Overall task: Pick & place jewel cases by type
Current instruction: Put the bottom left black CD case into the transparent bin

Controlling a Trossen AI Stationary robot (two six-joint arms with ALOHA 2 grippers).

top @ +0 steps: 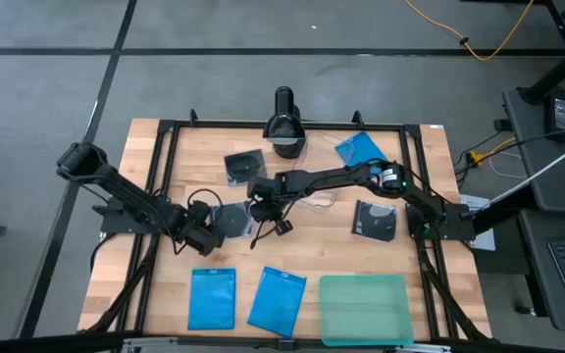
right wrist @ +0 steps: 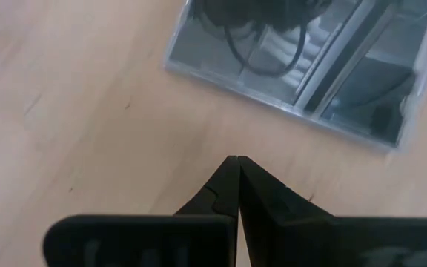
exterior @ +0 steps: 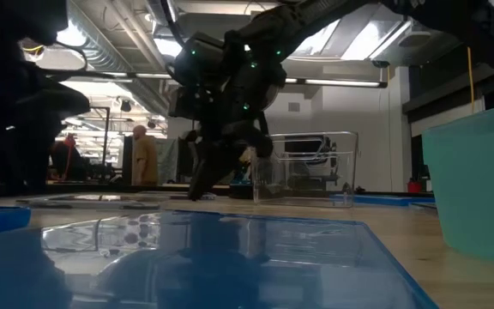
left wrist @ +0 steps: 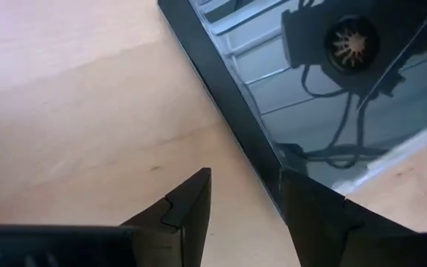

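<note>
**Left gripper lining up on the edge of a black disc case**

The left gripper (left wrist: 243, 211) is low over the table, its fingers parted with a gap between them. The black edge of a disc case (left wrist: 325, 96) lies just in front of one finger, not yet between them. For a good grip, I think the fingers must straddle this edge squarely before closing. The right gripper (right wrist: 236, 185) is closed and empty, with the same disc case (right wrist: 302, 59) just ahead of its tips.

The wooden counter (top: 165, 284) carries two blue cases (top: 212, 298) and a teal tray (top: 363, 310) near; three disc cases (top: 376, 220) lie mid-counter, another blue case (top: 361, 150) far right.
</note>
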